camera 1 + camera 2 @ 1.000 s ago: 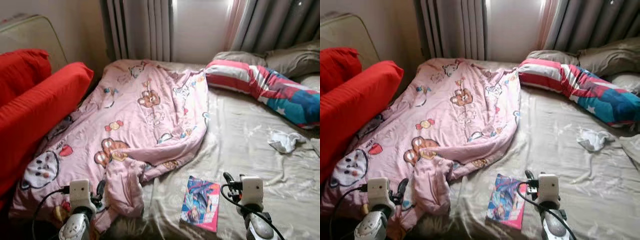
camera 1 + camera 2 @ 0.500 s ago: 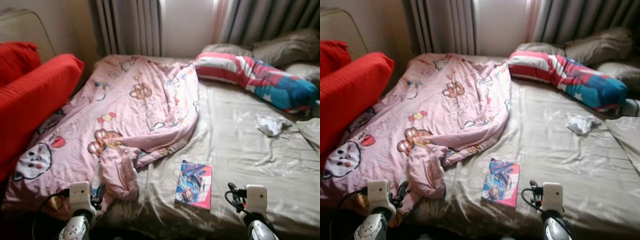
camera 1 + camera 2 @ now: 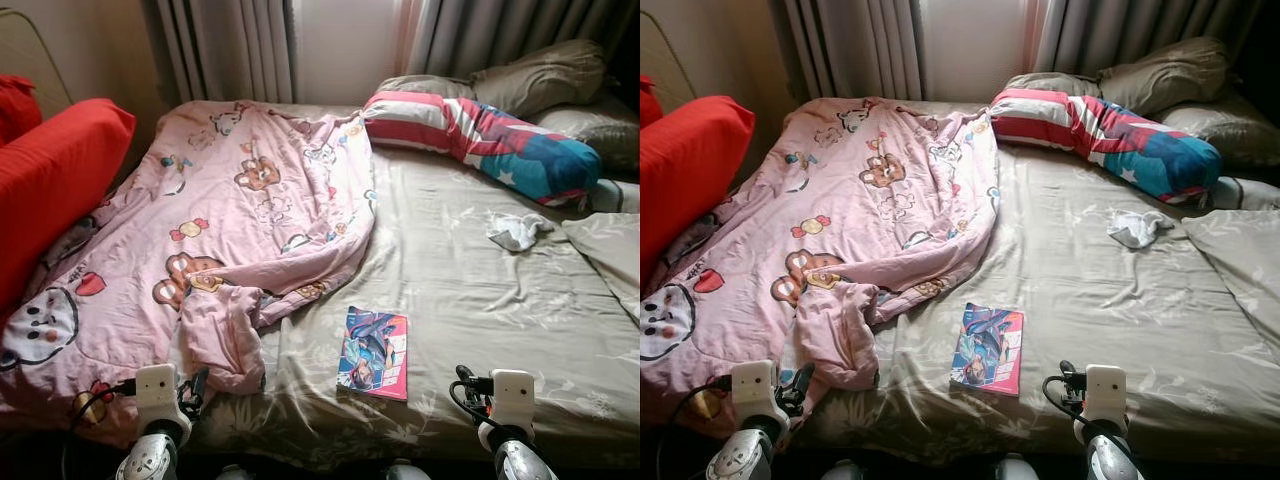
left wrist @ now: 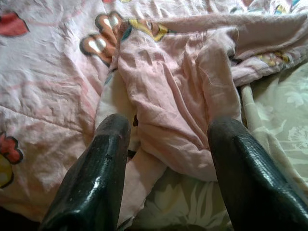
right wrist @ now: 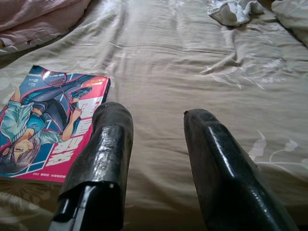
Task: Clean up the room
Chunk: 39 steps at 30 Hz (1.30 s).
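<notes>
On the bed [image 3: 480, 300], seen from the head camera, one magazine [image 3: 374, 352] lies flat near the foot edge, just beside the lower fold of one pink cartoon quilt [image 3: 220, 220] that covers the bed's left half; one striped bolster [image 3: 480, 140] and three beige pillows [image 3: 540, 75] rest at the head end, one crumpled white cloth [image 3: 517, 230] sits between bolster and magazine, and two red cushions stand off the quilt's left side. Both arms hang low at the foot edge, the left gripper [image 3: 195, 385] over the quilt's hem and the right gripper [image 3: 462, 380] just right of the magazine. Left wrist view: the left gripper [image 4: 166, 144] has its two fingers spread wide with nothing between them, aimed at a bunched fold of quilt [image 4: 178, 96]. Right wrist view: the right gripper [image 5: 154, 139] is likewise parted and empty above bare sheet, with the magazine [image 5: 53, 125] beside one finger and the cloth [image 5: 233, 10] far off. Judged from this, the step in hand is approaching a loose item; the magazine seems nearest, and since it lies flat, a grasp by its free edge would likely serve better than pressing from above.
</notes>
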Tool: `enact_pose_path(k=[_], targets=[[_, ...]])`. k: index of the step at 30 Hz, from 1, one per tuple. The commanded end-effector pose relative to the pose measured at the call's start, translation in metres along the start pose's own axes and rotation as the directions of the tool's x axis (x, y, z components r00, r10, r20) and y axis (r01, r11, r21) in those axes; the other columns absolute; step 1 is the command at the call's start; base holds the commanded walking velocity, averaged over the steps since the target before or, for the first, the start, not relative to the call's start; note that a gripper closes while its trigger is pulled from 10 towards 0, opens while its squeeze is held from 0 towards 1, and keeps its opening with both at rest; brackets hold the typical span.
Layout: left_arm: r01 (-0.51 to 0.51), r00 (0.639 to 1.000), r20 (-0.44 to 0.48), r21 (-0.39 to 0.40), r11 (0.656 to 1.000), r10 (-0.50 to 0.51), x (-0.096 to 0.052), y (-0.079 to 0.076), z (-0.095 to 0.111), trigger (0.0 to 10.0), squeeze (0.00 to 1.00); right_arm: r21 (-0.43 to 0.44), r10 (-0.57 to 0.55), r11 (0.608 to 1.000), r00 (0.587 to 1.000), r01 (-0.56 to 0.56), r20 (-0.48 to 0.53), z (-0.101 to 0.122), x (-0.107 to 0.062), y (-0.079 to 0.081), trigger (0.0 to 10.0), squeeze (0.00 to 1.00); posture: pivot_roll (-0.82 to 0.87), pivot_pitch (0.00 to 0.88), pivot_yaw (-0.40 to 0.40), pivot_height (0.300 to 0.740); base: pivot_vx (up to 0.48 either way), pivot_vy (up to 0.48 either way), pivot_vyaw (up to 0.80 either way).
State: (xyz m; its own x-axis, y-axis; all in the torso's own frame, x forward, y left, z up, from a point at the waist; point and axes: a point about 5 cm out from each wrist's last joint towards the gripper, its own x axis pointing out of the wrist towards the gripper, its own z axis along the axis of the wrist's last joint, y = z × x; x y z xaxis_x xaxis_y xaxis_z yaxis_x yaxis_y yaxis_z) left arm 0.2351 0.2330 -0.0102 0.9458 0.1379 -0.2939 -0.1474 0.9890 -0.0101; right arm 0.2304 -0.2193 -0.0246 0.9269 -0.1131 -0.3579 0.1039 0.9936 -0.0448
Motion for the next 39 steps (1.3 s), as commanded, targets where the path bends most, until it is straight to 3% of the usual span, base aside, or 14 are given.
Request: enact_pose_path(k=[1,4,14,19,32,39], targets=[[0.003,0.999,-0.052,0.004,1.0,-0.002,-0.005,0.002,-0.01,10.0,0.0,0.007,0.001,1.0,1.0,-0.001,-0.009,0.0,0.001,0.0,10.0,0.0,-0.08,0.048,-0.008,0.657,0.0,0.0,0.0],[-0.015,0.995,-0.101,0.006,1.0,0.015,-0.011,0.005,-0.021,10.0,0.0,0.0,0.012,1.0,1.0,-0.012,-0.003,0.002,0.002,0.001,10.0,0.0,-0.07,0.041,-0.012,0.657,0.0,0.0,0.0],[-0.022,0.996,-0.09,0.008,1.0,0.022,-0.011,0.004,-0.02,10.0,0.0,-0.074,0.036,0.997,0.999,-0.038,-0.019,0.003,0.005,0.005,10.0,0.0,-0.05,0.036,-0.018,0.657,0.0,0.0,0.22],[-0.019,0.996,-0.091,0.008,1.0,0.02,-0.009,0.005,-0.018,10.0,0.0,-0.057,0.031,0.998,0.999,-0.032,-0.025,0.002,0.005,0.007,10.0,0.0,-0.07,0.044,-0.011,0.657,0.0,0.0,0.78],[-0.006,0.997,-0.081,0.005,1.0,0.007,-0.007,0.003,-0.015,10.0,0.0,-0.021,0.005,1.0,0.999,-0.006,-0.039,-0.004,0.001,0.004,10.0,0.0,-0.07,0.055,-0.005,0.657,0.0,0.0,0.0],[-0.01,0.997,-0.078,0.006,1.0,0.01,-0.006,0.003,-0.015,10.0,0.0,-0.048,0.003,0.999,0.999,-0.005,-0.051,-0.005,0.002,0.005,10.0,0.0,-0.07,0.059,-0.005,0.657,0.0,0.0,0.0]])
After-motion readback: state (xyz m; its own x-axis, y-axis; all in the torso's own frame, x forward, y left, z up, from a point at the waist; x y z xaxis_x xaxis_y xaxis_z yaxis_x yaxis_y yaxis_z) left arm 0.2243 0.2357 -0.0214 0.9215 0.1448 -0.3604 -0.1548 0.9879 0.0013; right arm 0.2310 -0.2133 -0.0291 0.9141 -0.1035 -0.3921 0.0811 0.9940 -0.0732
